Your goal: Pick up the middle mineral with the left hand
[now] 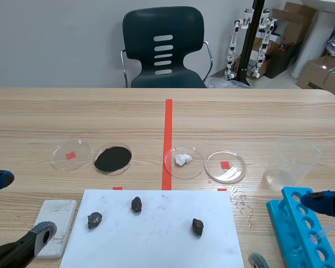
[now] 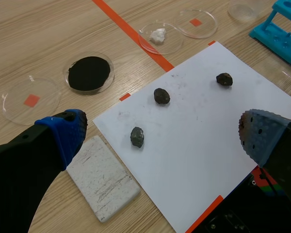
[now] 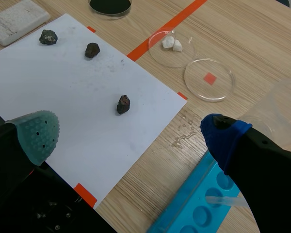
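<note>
**White paper, three dark stones, nothing gripped yet**

From where I stand, the middle mineral lies loose on the paper, toward its far edge. The left mineral sits at its eight o'clock and the right mineral at its four o'clock, a little farther off. The left gripper hangs over the table with its fingers spread wide and nothing between them. The target is at its three o'clock, right of the gap, while the left mineral also lies well to the right of that gap. That is the risk, I'd say: a straight descent would close on no stone. The target looks small and lumpy, so a pinch off its centre could squirt it across the smooth paper. The right gripper is likewise wide and empty, by the blue rack at the paper's three o'clock
</note>
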`<state>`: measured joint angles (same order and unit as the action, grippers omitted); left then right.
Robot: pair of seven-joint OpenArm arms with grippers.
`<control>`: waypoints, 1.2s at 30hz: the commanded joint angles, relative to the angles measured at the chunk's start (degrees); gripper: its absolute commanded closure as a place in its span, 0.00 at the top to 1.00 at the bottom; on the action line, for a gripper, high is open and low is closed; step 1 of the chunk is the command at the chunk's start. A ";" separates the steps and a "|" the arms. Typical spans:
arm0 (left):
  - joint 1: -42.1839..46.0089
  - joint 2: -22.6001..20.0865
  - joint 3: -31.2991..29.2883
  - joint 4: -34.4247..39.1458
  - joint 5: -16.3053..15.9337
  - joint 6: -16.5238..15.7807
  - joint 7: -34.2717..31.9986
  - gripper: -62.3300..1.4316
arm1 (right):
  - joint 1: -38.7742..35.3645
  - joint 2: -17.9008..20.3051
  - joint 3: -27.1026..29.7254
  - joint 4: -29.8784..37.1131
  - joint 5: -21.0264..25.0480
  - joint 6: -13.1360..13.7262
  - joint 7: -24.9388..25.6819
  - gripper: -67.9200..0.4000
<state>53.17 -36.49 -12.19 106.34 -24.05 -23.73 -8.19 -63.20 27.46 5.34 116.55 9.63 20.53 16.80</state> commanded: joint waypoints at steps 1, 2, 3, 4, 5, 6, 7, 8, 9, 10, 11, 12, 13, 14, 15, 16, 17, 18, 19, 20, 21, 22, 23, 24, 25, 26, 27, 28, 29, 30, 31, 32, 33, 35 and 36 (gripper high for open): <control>-0.02 0.28 -0.15 0.44 -0.35 0.07 -1.03 1.00 | 0.35 0.31 0.20 0.72 0.63 -0.15 1.07 0.90; -0.02 0.28 -0.15 0.44 -0.35 0.07 -1.03 1.00 | 0.35 0.31 0.20 0.72 0.63 -0.15 1.07 0.90; -0.02 0.28 -0.15 0.44 -0.35 0.07 -1.03 1.00 | 0.35 0.31 0.20 0.72 0.63 -0.15 1.07 0.90; -0.02 0.28 -0.15 0.44 -0.35 0.07 -1.03 1.00 | 0.35 0.31 0.20 0.72 0.63 -0.15 1.07 0.90; -0.02 0.28 -0.15 0.44 -0.35 0.07 -1.03 1.00 | 0.35 0.31 0.20 0.72 0.63 -0.15 1.07 0.90; -0.02 0.28 -0.15 0.44 -0.35 0.07 -1.03 1.00 | 0.35 0.31 0.20 0.72 0.63 -0.15 1.07 0.90; -0.02 0.28 -0.15 0.44 -0.35 0.07 -1.03 1.00 | 0.35 0.31 0.20 0.72 0.63 -0.15 1.07 0.90; -0.02 0.28 -0.15 0.44 -0.35 0.07 -1.03 1.00 | 0.35 0.31 0.20 0.72 0.63 -0.15 1.07 0.90; -0.02 0.28 -0.15 0.44 -0.35 0.07 -1.03 1.00 | 0.35 0.31 0.20 0.72 0.63 -0.15 1.07 0.90; -0.02 0.28 -0.15 0.44 -0.35 0.07 -1.03 1.00 | 0.35 0.31 0.20 0.72 0.63 -0.15 1.07 0.90; -0.02 0.28 -0.15 0.44 -0.35 0.07 -1.03 1.00 | 0.35 0.31 0.20 0.72 0.63 -0.15 1.07 0.90; -0.02 0.28 -0.15 0.44 -0.35 0.07 -1.03 1.00 | 0.35 0.31 0.20 0.72 0.63 -0.15 1.07 0.90; -0.02 0.28 -0.15 0.44 -0.35 0.07 -1.03 1.00 | 0.35 0.31 0.20 0.72 0.63 -0.15 1.07 0.90; -0.02 0.28 -0.15 0.44 -0.35 0.07 -1.01 1.00 | 0.35 0.31 0.20 0.72 0.63 -0.15 1.07 0.90; -0.02 0.28 -0.15 0.44 -0.35 0.07 -1.01 1.00 | 0.35 0.31 0.20 0.72 0.63 -0.15 1.07 0.90; -0.02 0.28 -0.15 0.44 -0.35 0.07 -1.01 1.00 | 0.35 0.31 0.20 0.72 0.63 -0.15 1.07 0.90; -0.02 0.28 -0.15 0.44 -0.35 0.07 -1.01 1.00 | 0.35 0.31 0.20 0.72 0.63 -0.15 1.07 0.90; -0.02 0.28 -0.15 0.44 -0.37 0.07 -1.01 1.00 | 0.35 0.31 0.20 0.72 0.63 -0.15 1.07 0.90; -0.02 0.28 -0.15 0.44 -0.37 0.07 -1.01 1.00 | 0.35 0.31 0.20 0.72 0.63 -0.15 1.07 0.90; -0.02 0.31 -0.15 0.44 -0.37 0.07 -1.01 1.00 | 0.35 0.31 0.20 0.72 0.63 -0.15 1.07 0.90; -0.02 0.31 -0.15 0.44 -0.37 0.07 -1.01 1.00 | 0.35 0.31 0.20 0.72 0.63 -0.15 1.07 0.90; -0.02 0.31 -0.15 0.44 -0.37 0.09 -1.01 1.00 | 0.35 0.31 0.20 0.72 0.63 -0.15 1.07 0.90; -0.02 0.31 -0.15 0.44 -0.37 0.09 -1.01 1.00 | 0.35 0.31 0.20 0.72 0.63 -0.15 1.07 0.90; -0.02 0.31 -0.15 0.44 -0.37 0.09 -1.01 1.00 | 0.35 0.31 0.20 0.72 0.63 -0.15 1.07 0.90; -0.02 0.31 -0.15 0.44 -0.37 0.09 -1.01 1.00 | 0.35 0.31 0.20 0.72 0.63 -0.15 1.07 0.90; -0.02 0.31 -0.15 0.44 -0.37 0.09 -1.01 1.00 | 0.35 0.31 0.20 0.72 0.63 -0.15 1.07 0.90; -0.02 0.31 -0.15 0.44 -0.39 0.09 -1.01 1.00 | 0.35 0.31 0.20 0.72 0.63 -0.15 1.07 0.90; -0.02 0.31 -0.15 0.44 -0.39 0.09 -1.01 1.00 | 0.35 0.31 0.20 0.72 0.63 -0.15 1.07 0.90; -0.02 0.31 -0.15 0.44 -0.39 0.09 -1.01 1.00 | 0.35 0.31 0.20 0.72 0.63 -0.15 1.07 0.90; -0.02 0.31 -0.15 0.44 -0.37 0.09 -0.98 1.00 | 0.35 0.31 0.20 0.72 0.63 -0.15 1.07 0.90; -0.02 0.31 -0.15 0.44 -0.37 0.09 -0.87 1.00 | 0.35 0.31 0.20 0.72 0.63 -0.15 1.07 0.90; -0.04 0.31 -0.15 0.44 -0.37 0.11 -0.52 1.00 | 0.35 0.31 0.20 0.72 0.63 -0.15 1.07 0.90; -0.15 0.31 -0.04 0.44 -0.37 0.11 0.02 1.00 | 0.35 0.31 0.20 0.72 0.63 -0.15 1.07 0.90; -1.20 0.28 0.57 0.44 -0.37 0.28 2.43 1.00 | 0.35 0.31 0.20 0.72 0.63 -0.15 1.07 0.90; -1.99 0.28 0.90 0.44 -0.39 0.31 4.24 1.00 | 0.35 0.31 0.20 0.72 0.63 -0.15 1.07 0.90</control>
<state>52.29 -36.49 -11.88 106.34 -24.05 -23.57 -3.97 -63.20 27.46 5.34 116.55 9.63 20.53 16.80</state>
